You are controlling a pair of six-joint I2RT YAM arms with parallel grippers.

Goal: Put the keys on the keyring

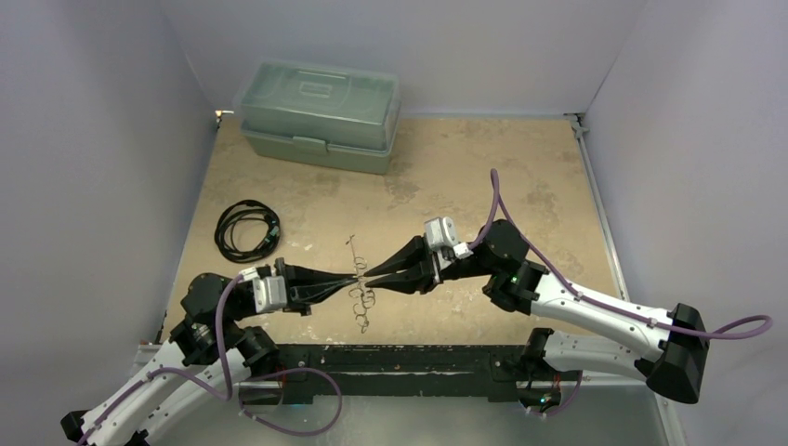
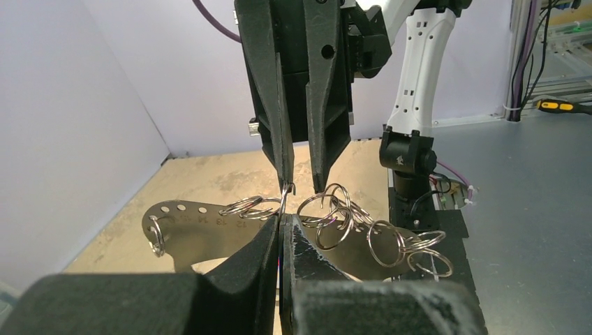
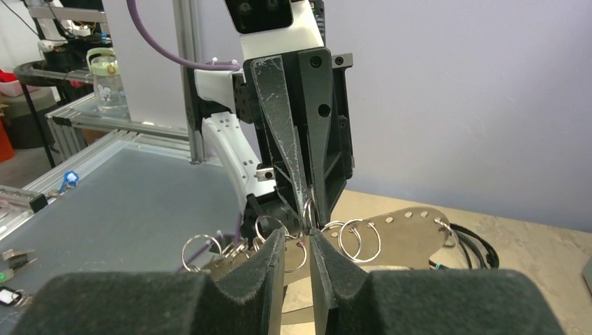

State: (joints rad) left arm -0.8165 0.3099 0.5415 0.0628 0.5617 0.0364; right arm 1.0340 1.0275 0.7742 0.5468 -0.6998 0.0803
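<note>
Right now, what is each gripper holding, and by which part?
The left gripper pinches the keyring by the edge of its flat plate, near the middle. The right gripper has its jaws parted there, with no clear hold.

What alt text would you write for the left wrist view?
The left gripper, shut, clamps the keyring, a flat perforated metal plate hung with split rings. The right gripper points down from above, jaws slightly apart, tips at the rings.

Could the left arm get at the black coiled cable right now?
Likely yes for reach: the cable lies near its wrist, bare table between. But the left gripper is shut on the keyring, so it must let go first.
</note>
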